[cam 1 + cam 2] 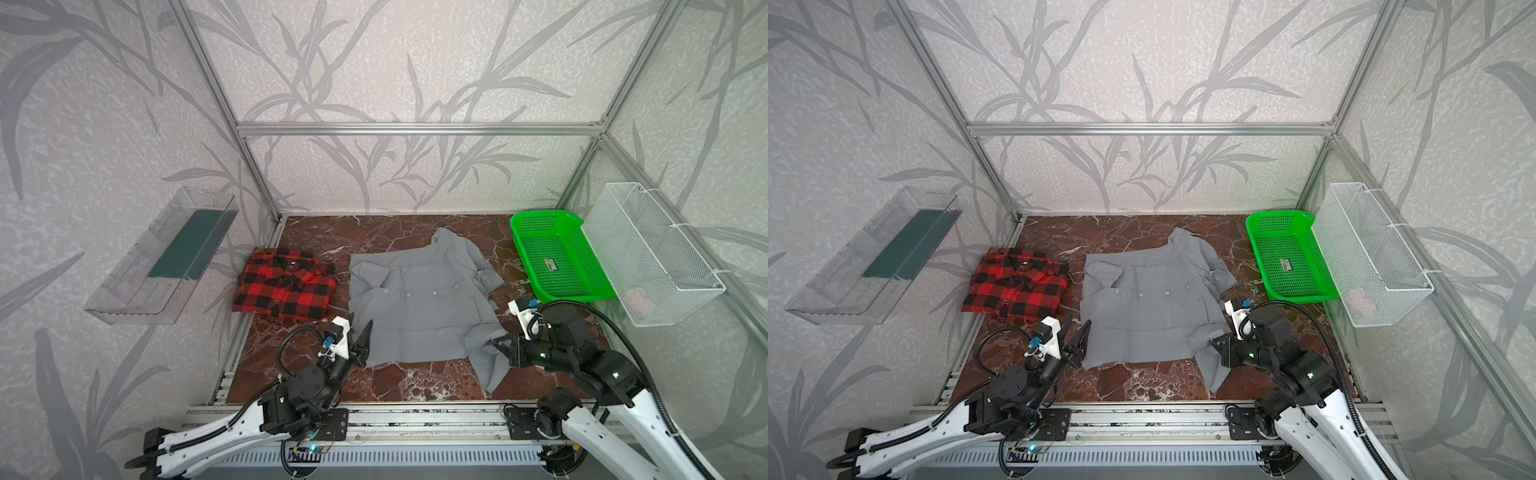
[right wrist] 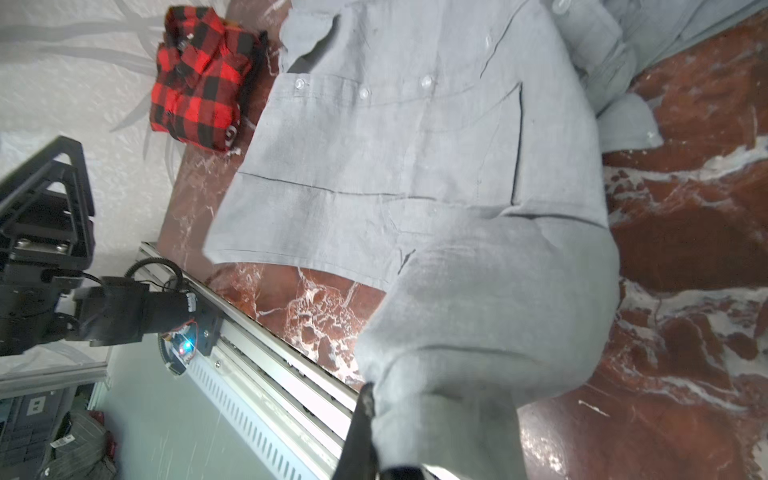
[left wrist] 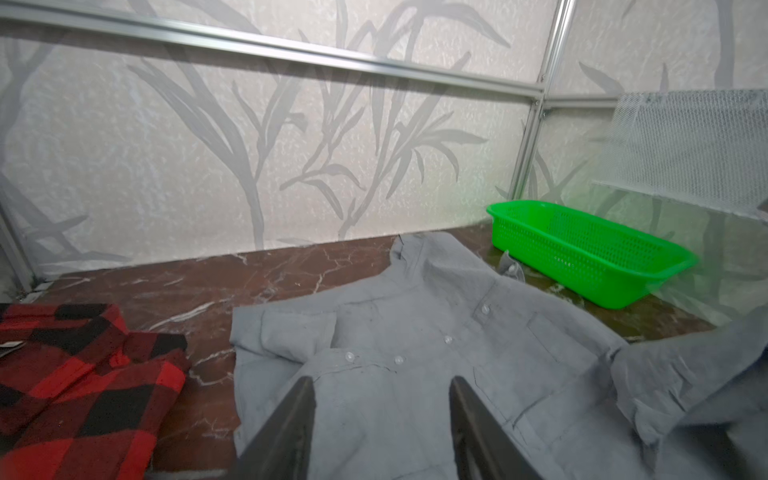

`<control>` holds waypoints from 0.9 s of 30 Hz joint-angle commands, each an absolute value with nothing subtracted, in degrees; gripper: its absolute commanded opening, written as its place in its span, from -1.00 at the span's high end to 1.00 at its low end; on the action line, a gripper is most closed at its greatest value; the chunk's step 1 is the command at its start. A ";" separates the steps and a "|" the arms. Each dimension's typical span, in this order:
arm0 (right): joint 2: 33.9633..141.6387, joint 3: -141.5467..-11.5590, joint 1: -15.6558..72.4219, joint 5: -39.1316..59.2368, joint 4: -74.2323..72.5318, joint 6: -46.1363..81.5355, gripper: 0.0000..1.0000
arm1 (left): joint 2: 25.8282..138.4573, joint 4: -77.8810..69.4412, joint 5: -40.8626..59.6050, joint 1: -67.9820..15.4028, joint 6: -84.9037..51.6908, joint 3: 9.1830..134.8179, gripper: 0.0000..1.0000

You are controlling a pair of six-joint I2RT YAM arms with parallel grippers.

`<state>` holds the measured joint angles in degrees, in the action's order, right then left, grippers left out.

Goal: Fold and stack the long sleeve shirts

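Tabletop, both top views: red-brown marble table (image 1: 415,384); green basket (image 1: 540,217) at the far right corner.
Plaid, top views: plaid shirt (image 1: 284,286) folded flat at far left, with a narrow strip of bare table between it and the gray one.
Gray, top views: gray shirt (image 1: 419,307) mid-table, buttons up, partly folded; its near right part is bunched and raised, and a flap hangs toward the near edge.
Left arm, top views: left gripper (image 1: 360,325) at the gray shirt's near left edge, jaws spread, not closed on cloth.
Right arm, top views: right gripper (image 1: 500,345) at near right, pinching gray sleeve cloth.
Left wrist: both fingers (image 3: 286,419) wide apart over the gray shirt (image 3: 415,374) front. They do not touch the cloth. Plaid shirt (image 3: 75,395) to the left, green basket (image 3: 582,257) far right.
Right wrist: one dark finger (image 2: 361,428) shows, with gray cloth clamped against it and draped over the rest. Plaid shirt (image 2: 199,79) lies beyond the gray shirt (image 2: 415,145), by the left wall.
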<state>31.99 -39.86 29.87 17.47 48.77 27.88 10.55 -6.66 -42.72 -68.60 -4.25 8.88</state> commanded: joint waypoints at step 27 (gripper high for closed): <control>42.61 -59.30 34.13 5.63 50.91 19.17 1.00 | 32.42 46.19 -32.74 -69.61 -59.06 23.54 -0.70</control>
